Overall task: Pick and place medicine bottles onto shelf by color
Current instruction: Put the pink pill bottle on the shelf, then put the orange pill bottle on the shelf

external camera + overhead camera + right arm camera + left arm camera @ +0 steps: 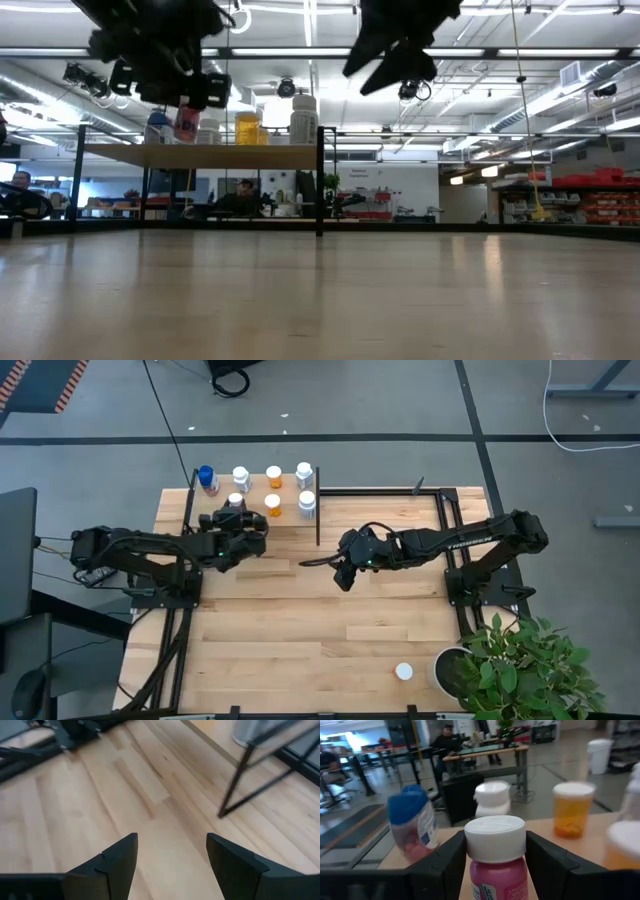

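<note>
**Pink bottle poised at the shelf's left end**

The shelf [285,510] carries six bottles already. Over its left part hangs the left gripper [495,857], fingers clamped on an upright pink bottle [496,865], blue-capped bottle [415,827] just beside. Setting it down there looks next. Right gripper [170,857] waits mid-table, open and empty; one bottle [404,672] stands far off.

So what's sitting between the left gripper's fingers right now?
A pink bottle with a white cap sits between the left gripper fingers, seen in the left wrist view.
</note>
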Motion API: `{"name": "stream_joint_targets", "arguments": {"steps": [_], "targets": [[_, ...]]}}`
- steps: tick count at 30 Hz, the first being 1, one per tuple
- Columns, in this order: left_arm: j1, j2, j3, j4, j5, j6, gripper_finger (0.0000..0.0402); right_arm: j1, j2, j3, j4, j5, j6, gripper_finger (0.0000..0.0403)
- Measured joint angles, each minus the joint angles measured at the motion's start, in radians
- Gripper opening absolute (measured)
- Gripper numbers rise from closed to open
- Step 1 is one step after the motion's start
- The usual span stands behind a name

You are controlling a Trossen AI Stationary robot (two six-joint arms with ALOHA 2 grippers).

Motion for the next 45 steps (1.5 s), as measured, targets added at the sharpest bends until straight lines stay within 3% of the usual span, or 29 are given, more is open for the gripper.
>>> {"name": "stream_joint_targets", "arguments": {"steps": [10,22,38,45], "targets": [[0.053,0.141,0.002,0.121,-0.047,-0.031,0.0183,-0.047,0.0,-0.011,0.003,0.0,-0.014,0.0243],[0.052,0.146,0.0,0.118,-0.077,-0.074,0.0194,-0.047,0.0,-0.012,-0.001,0.001,-0.04,0.0243],[0.043,0.127,0.001,0.173,-0.066,0.001,0.0266,-0.046,0.0,-0.012,-0.003,0.0,-0.041,0.0243],[0.028,0.122,0.002,0.172,-0.067,0.001,0.0276,-0.045,0.0,-0.012,-0.018,0.0,-0.041,0.0243]]}}
